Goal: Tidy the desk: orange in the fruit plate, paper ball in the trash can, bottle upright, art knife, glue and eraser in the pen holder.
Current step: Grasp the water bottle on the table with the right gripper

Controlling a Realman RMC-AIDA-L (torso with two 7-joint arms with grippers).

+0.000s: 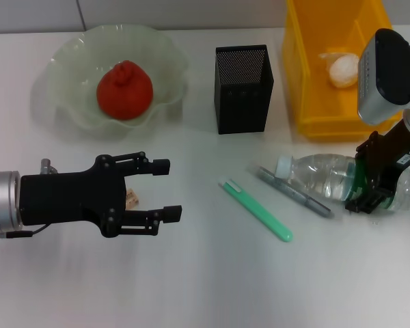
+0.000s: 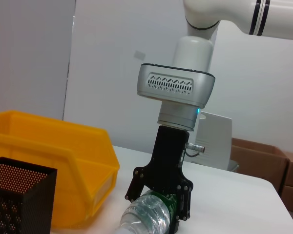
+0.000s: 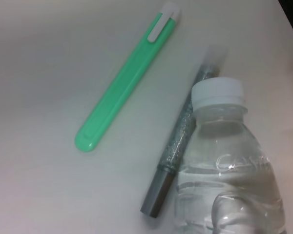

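On the desk's right side, right hand open around the lying bottle; left hand released.

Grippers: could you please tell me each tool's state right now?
Left gripper: open, holding nothing.
Right gripper: open around the lying bottle.

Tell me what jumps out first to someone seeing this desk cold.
The red-orange orange in the pale green fruit plate at the far left draws the eye first. Next, the bright yellow trash can at the far right, holding the paper ball. In front of it, the right tool is open around the lying bottle; the open left tool hovers near left.
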